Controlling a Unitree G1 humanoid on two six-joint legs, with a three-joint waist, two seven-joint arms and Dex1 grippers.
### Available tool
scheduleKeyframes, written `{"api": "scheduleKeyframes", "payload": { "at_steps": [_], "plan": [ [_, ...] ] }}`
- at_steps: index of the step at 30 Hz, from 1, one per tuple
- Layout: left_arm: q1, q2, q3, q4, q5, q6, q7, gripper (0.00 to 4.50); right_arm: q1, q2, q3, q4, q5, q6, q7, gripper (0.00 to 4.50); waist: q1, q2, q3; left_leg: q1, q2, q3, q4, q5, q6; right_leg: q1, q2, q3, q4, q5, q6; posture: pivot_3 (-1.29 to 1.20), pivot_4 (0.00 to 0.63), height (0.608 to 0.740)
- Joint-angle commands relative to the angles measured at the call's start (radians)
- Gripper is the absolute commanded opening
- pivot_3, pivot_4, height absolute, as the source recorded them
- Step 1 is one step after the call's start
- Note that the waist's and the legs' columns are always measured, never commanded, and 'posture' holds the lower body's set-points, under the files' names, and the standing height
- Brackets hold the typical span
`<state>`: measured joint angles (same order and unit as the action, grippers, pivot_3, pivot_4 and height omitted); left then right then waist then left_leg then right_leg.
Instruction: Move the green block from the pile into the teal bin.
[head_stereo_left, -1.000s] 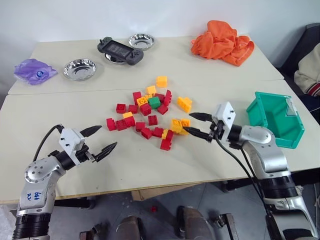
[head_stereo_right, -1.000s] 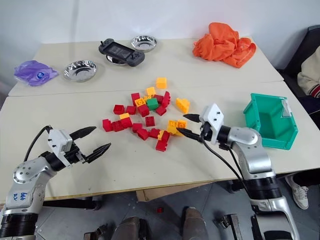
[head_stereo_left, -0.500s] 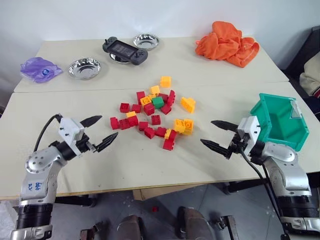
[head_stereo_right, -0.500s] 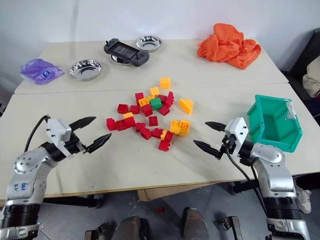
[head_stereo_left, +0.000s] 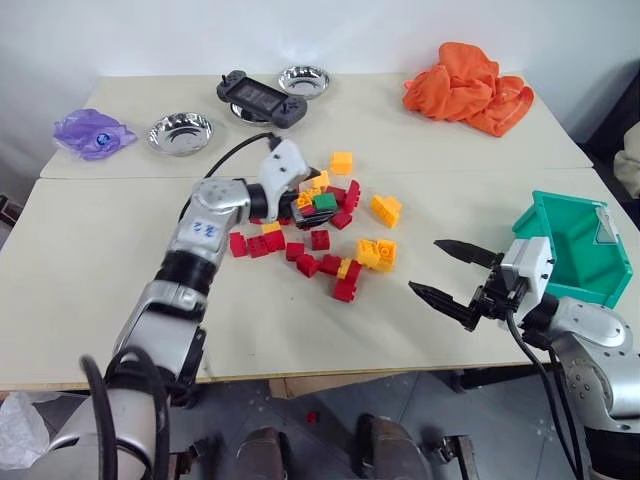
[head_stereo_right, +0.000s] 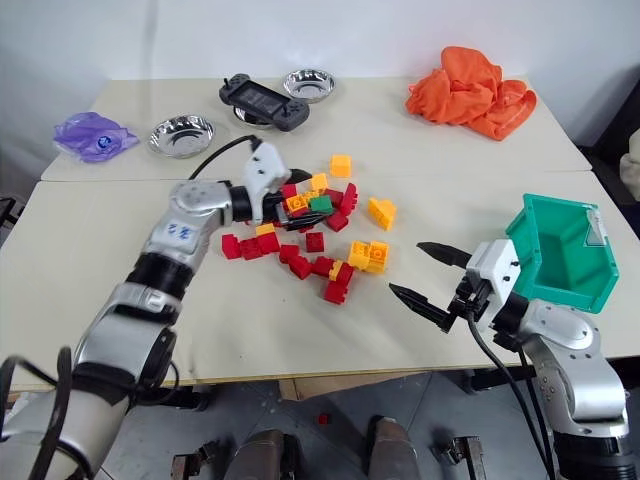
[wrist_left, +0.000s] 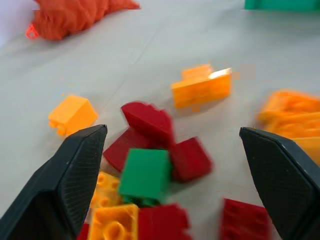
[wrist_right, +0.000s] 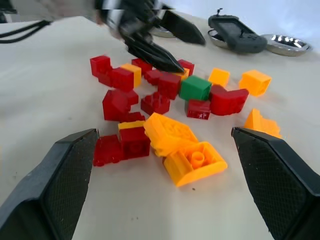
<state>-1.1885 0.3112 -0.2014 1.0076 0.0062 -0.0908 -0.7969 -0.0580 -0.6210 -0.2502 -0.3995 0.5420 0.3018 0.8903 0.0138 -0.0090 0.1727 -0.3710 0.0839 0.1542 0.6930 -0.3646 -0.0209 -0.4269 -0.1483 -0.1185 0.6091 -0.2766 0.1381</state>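
Observation:
The green block (head_stereo_left: 325, 201) lies on top of the pile (head_stereo_left: 320, 239) of red and yellow-orange bricks at mid-table. My left gripper (head_stereo_left: 308, 207) reaches into the pile's left side, open. In the left wrist view the green block (wrist_left: 145, 175) sits low between the two spread fingers, and none of them touches it. My right gripper (head_stereo_left: 425, 266) hovers open and empty over the table near the front right, pointing at the pile. The teal bin (head_stereo_left: 575, 255) stands just behind that gripper at the table's right edge.
Three steel bowls (head_stereo_left: 180, 133) (head_stereo_left: 304, 80), a dark game controller (head_stereo_left: 262, 98), a purple bag (head_stereo_left: 92, 132) and an orange cloth (head_stereo_left: 468, 85) line the far table. A seam runs between the two tabletops behind the pile.
My left arm has swung from the front left of the table forward and right into the pile. My right gripper has drawn back from the pile toward the bin and opened wider.

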Motion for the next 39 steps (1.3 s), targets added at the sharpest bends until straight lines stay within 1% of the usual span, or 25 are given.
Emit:
{"api": "scheduleKeyframes", "payload": {
  "at_steps": [1, 7, 11, 14, 17, 19, 21, 24, 26, 29, 33, 39],
  "plan": [
    [-0.072, -0.016, -0.022, 0.151, 0.081, -0.069, 0.057, 4.5, 0.03, -0.012, -0.046, -0.096, 0.039, 0.028, -0.048, 4.45, -0.001, 0.0, 0.0, 0.0, 0.0, 0.0, -0.001, 0.0, 0.0, 0.0, 0.0, 0.0, 0.0, 0.0, 0.0, 0.0, 0.15, 0.74],
    [-0.141, -0.048, -0.013, 0.282, 0.146, -0.053, 0.105, 4.5, 0.087, -0.011, -0.079, -0.189, 0.065, 0.069, -0.12, 4.45, 0.009, -0.002, 0.001, -0.001, -0.001, -0.001, -0.001, 0.0, 0.0, 0.0, 0.0, -0.001, -0.002, 0.0, 0.0, 0.0, 0.15, 0.74],
    [-0.15, -0.084, 0.022, 0.317, 0.145, -0.002, 0.14, 4.5, 0.112, -0.007, -0.09, -0.225, 0.079, 0.08, -0.152, 4.45, 0.015, -0.003, 0.002, -0.001, -0.001, -0.002, 0.001, -0.001, 0.001, 0.001, 0.0, -0.001, -0.002, 0.001, 0.001, 0.0, 0.15, 0.74],
    [-0.151, -0.115, 0.051, 0.33, 0.135, 0.049, 0.123, 4.5, 0.132, -0.007, -0.1, -0.254, 0.093, 0.087, -0.171, 4.45, 0.013, -0.003, 0.002, -0.002, -0.001, -0.002, 0.002, -0.001, 0.001, 0.001, 0.0, -0.001, -0.002, 0.001, 0.001, 0.0, 0.15, 0.74],
    [-0.149, -0.132, 0.051, 0.335, 0.157, 0.058, 0.11, 3.97, 0.142, -0.007, -0.111, -0.269, 0.104, 0.091, -0.183, 4.5, 0.011, -0.003, 0.002, -0.002, -0.001, -0.002, 0.002, -0.001, 0.001, 0.001, 0.0, -0.001, -0.002, 0.001, 0.001, 0.0, 0.15, 0.74],
    [-0.148, -0.145, 0.048, 0.337, 0.168, 0.063, 0.102, 3.32, 0.149, -0.005, -0.115, -0.275, 0.107, 0.09, -0.193, 4.5, 0.012, -0.003, 0.002, -0.002, -0.001, -0.002, 0.002, -0.001, 0.001, 0.001, 0.0, -0.001, -0.002, 0.001, 0.001, 0.0, 0.15, 0.74],
    [-0.15, -0.151, 0.051, 0.339, 0.175, 0.065, 0.112, 2.85, 0.156, -0.003, -0.113, -0.282, 0.107, 0.086, -0.201, 4.5, 0.013, -0.003, 0.002, -0.001, -0.001, -0.002, 0.002, -0.001, 0.001, 0.002, 0.0, -0.001, -0.002, 0.001, 0.001, 0.0, 0.15, 0.74],
    [-0.151, -0.151, 0.062, 0.338, 0.177, 0.057, 0.129, 1.95, 0.167, 0.002, -0.111, -0.292, 0.108, 0.083, -0.215, 4.5, 0.011, -0.003, 0.002, -0.001, -0.001, -0.003, 0.003, -0.001, 0.002, 0.003, 0.0, -0.001, -0.001, 0.001, 0.001, 0.0, 0.15, 0.74],
    [-0.15, -0.148, 0.072, 0.337, 0.176, 0.046, 0.145, 1.48, 0.179, 0.008, -0.109, -0.296, 0.107, 0.079, -0.221, 4.5, 0.011, -0.003, 0.002, -0.001, -0.001, -0.003, 0.004, -0.001, 0.002, 0.003, 0.0, -0.001, 0.0, 0.001, 0.001, 0.0, 0.15, 0.74],
    [-0.15, -0.146, 0.092, 0.333, 0.163, 0.022, 0.138, 1.47, 0.193, 0.009, -0.105, -0.299, 0.103, 0.072, -0.224, 4.5, 0.01, -0.003, 0.002, 0.0, 0.0, -0.003, 0.004, -0.001, 0.002, 0.003, 0.0, -0.001, 0.0, 0.001, 0.001, 0.0, 0.15, 0.74],
    [-0.164, -0.133, 0.139, 0.321, 0.126, -0.043, 0.085, 1.47, 0.188, 0.006, -0.1, -0.292, 0.103, 0.071, -0.226, 4.5, 0.01, -0.003, 0.002, -0.001, -0.001, -0.003, 0.004, -0.001, 0.002, 0.003, 0.0, -0.001, 0.0, 0.001, 0.001, 0.0, 0.15, 0.74],
    [-0.215, -0.126, 0.167, 0.286, 0.101, -0.189, -0.123, 1.47, 0.204, -0.012, -0.133, -0.281, 0.101, 0.069, -0.213, 4.5, 0.014, -0.003, 0.002, -0.002, -0.001, -0.003, 0.005, -0.001, 0.002, 0.003, 0.0, -0.001, 0.0, 0.001, 0.001, 0.0, 0.15, 0.74]
  ]
}}
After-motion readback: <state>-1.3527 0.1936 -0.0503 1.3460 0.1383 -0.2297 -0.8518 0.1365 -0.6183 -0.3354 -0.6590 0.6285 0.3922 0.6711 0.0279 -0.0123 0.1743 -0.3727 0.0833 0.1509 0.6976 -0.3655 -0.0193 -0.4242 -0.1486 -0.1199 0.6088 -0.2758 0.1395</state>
